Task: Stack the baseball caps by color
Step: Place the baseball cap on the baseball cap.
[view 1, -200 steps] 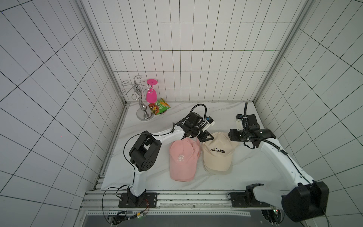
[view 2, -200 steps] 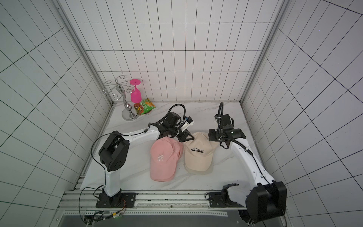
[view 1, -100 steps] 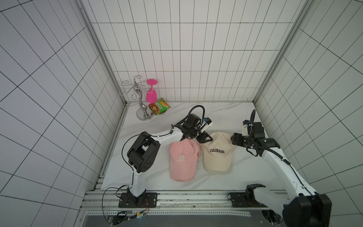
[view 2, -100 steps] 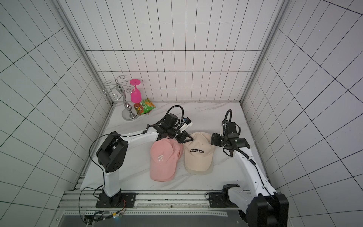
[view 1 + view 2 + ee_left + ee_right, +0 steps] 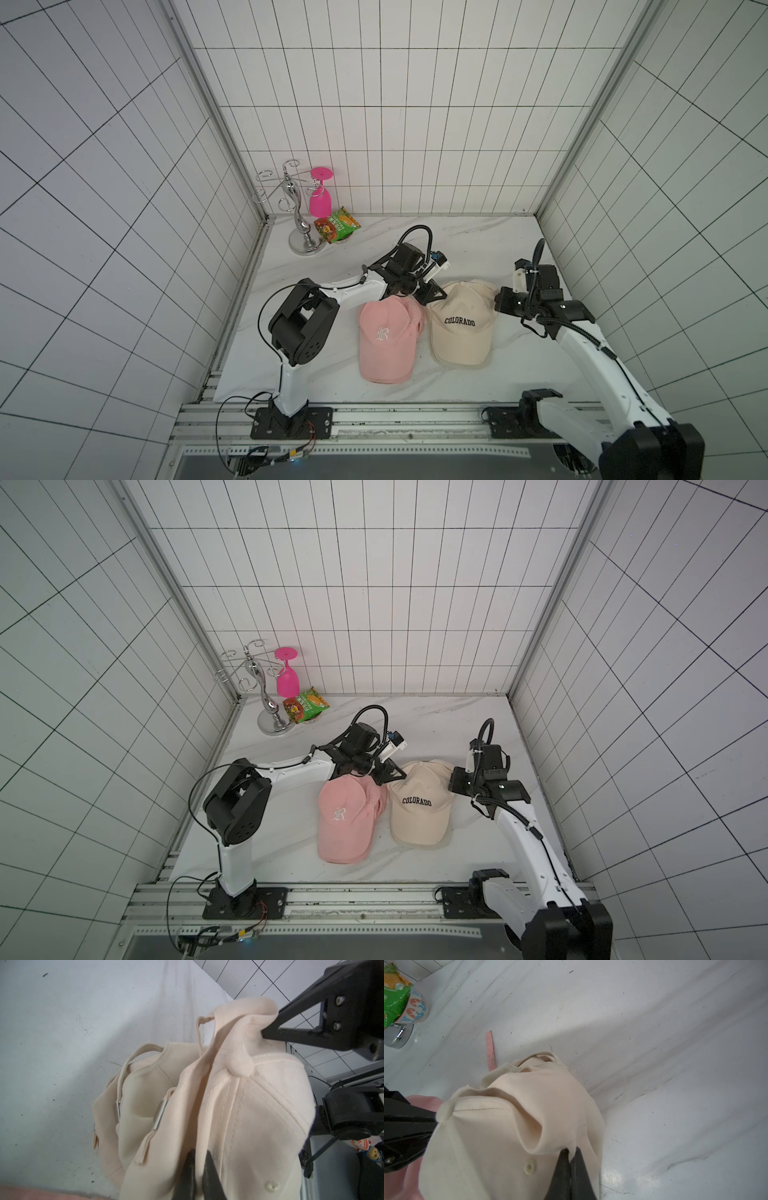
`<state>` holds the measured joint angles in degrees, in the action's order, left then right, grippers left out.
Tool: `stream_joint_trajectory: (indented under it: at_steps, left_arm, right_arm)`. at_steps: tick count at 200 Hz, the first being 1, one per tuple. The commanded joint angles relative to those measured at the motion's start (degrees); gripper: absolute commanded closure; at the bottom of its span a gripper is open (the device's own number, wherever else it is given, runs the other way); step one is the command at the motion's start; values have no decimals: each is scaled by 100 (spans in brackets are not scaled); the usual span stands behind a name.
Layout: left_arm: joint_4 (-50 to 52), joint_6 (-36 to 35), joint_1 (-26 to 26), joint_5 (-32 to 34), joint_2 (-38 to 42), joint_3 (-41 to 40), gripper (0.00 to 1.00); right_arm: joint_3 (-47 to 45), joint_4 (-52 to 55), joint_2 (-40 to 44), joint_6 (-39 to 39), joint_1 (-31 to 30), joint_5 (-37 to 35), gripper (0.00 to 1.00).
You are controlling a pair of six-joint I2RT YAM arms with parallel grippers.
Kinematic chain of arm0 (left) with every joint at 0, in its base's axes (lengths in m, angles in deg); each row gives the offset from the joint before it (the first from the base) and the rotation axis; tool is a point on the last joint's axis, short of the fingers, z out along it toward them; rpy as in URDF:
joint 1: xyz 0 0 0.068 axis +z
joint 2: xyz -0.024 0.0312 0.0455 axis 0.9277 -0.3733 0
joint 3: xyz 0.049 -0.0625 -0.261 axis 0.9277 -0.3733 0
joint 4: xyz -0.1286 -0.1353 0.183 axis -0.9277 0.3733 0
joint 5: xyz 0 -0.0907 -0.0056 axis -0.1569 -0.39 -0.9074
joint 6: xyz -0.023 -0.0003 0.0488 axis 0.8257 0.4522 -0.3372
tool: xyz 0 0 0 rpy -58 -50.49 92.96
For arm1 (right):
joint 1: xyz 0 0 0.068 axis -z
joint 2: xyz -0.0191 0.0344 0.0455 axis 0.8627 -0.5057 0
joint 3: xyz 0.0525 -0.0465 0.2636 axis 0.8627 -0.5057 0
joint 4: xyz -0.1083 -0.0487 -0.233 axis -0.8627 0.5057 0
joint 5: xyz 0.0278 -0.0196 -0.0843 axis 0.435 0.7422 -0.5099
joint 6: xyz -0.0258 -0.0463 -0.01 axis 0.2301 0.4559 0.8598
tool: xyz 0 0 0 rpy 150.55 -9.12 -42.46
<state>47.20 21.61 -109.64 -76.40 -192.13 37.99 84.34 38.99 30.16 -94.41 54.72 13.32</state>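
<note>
Grip on cream cap (image 5: pixel 459 345) — left hand (image 5: pixel 199 1153) clamped shut, right hand (image 5: pixel 572 1150) likewise

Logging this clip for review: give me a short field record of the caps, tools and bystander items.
pink caps: piled, "R" cap on top, beside the cream ones
cream caps: piled, "COLORADO" cap on top
left tool: shut on cream fabric
right tool: shut on a cream fold
back corner: goblet hanging upside down on rack, snack packet beside it
</note>
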Motion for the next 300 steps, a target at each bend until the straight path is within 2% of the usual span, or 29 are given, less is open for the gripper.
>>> stream_joint_trajectory:
  at_steps: [1, 59, 86, 107, 152, 173, 205, 217, 234, 247, 275, 300]
  left_arm:
    - [-17, 29, -44, -180, 345, -120, 99]
    - [194, -208, -149, -143, 393, -122, 100]
    - [166, -198, -168, 8, 269, -171, 100]
    - [156, -117, -168, 204, 143, -180, 100]
    - [19, -61, -212, 450, 109, -286, 92]
    - [-29, -55, -212, 540, 211, -317, 88]
    - [-239, -127, -212, 580, 560, -536, 69]
    - [-342, -130, -212, 612, 755, -653, 54]
    - [-416, -103, -203, 752, 1066, -778, 27]
    - [-486, -42, -195, 883, 1374, -893, 14]
    - [-1060, 583, -15, 992, 2189, -1314, 4]
    - [-1469, 1308, 269, 1703, 3051, -1860, 1]
  right_arm:
    - [-111, 353, 275, -142, 40, 90, 100]
    - [-645, 439, 609, -364, 34, -428, 100]
    - [-1005, -79, 543, -476, 42, -789, 100]
    - [-1181, -578, 363, -477, 42, -668, 100]
    - [-1057, -882, -67, -555, 36, -348, 82]
    - [-934, -777, 21, -615, 36, -364, 65]
    - [-663, -463, 473, -710, 40, -591, 47]
    - [-529, -353, 630, -739, 39, -718, 42]
    - [-296, -219, 786, -810, 54, -1009, 37]
    - [-160, -203, 854, -811, 64, -1288, 32]
    - [9, -311, 800, -802, 178, -2203, 19]
    - [-3, -613, 535, -813, 568, -2516, 16]
